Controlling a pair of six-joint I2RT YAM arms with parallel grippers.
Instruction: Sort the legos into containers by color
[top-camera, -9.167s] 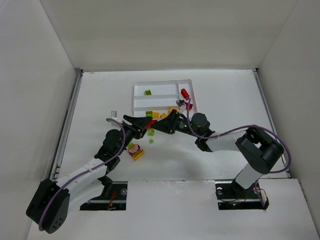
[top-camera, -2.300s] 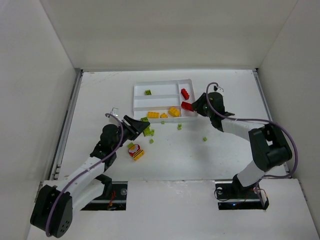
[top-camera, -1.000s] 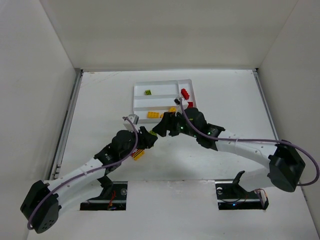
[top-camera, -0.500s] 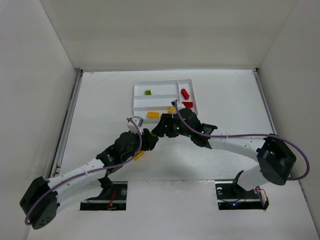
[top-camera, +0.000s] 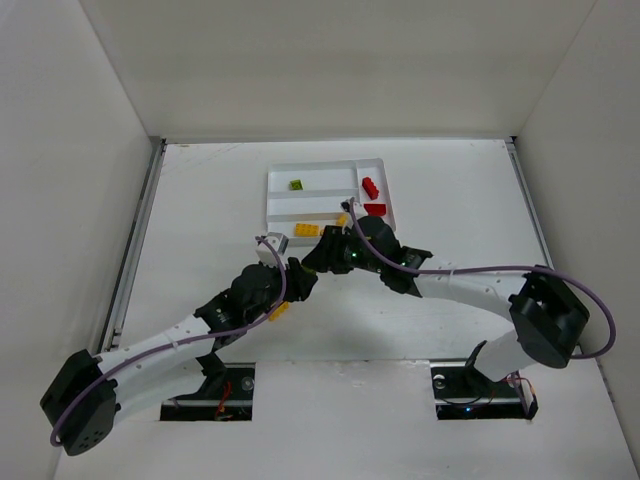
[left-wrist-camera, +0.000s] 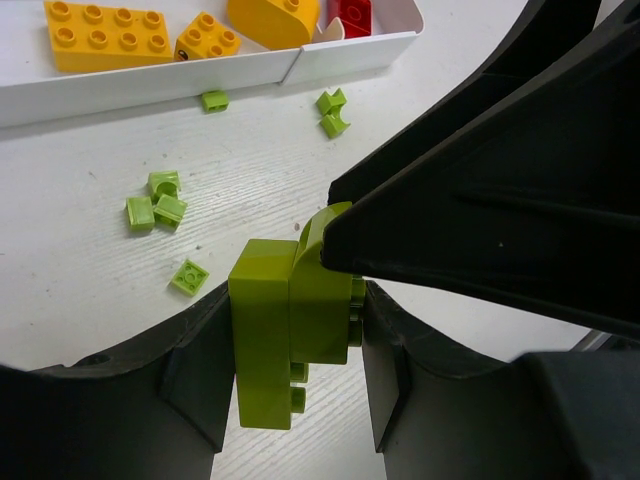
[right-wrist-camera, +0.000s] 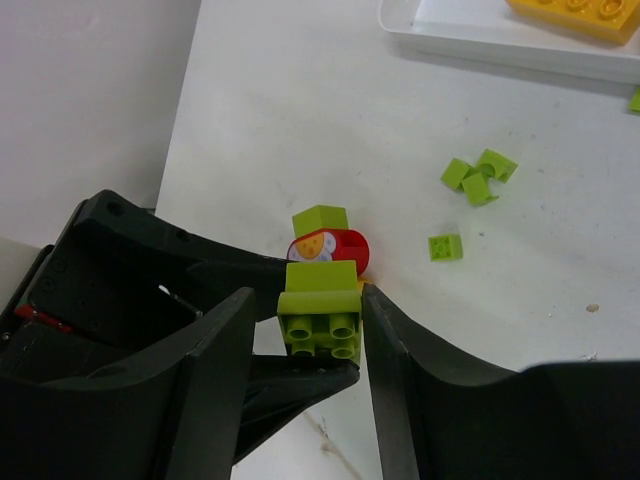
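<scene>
My left gripper (left-wrist-camera: 295, 320) is shut on a clump of two lime green legos (left-wrist-camera: 285, 340), held above the table. My right gripper (right-wrist-camera: 307, 293) meets it from the other side, jaws straddling the end green lego (right-wrist-camera: 320, 305). Its right finger touches the brick and a narrow gap shows at the left finger. From above, the two grippers (top-camera: 297, 280) (top-camera: 316, 262) meet just below the white containers tray (top-camera: 272, 196). In the tray lie a green lego (top-camera: 296, 184), red legos (top-camera: 370, 186) and yellow legos (top-camera: 306, 230).
Small green pieces (left-wrist-camera: 155, 208) (left-wrist-camera: 331, 110) are scattered on the table before the tray wall (left-wrist-camera: 150, 88). A red round piece with a face and a green brick (right-wrist-camera: 330, 245) sits on the table under the grippers. White walls enclose the table.
My right gripper's jaws have narrowed around the green clump. Both arms drew slightly nearer together over the last second, and the left grip is unchanged.
</scene>
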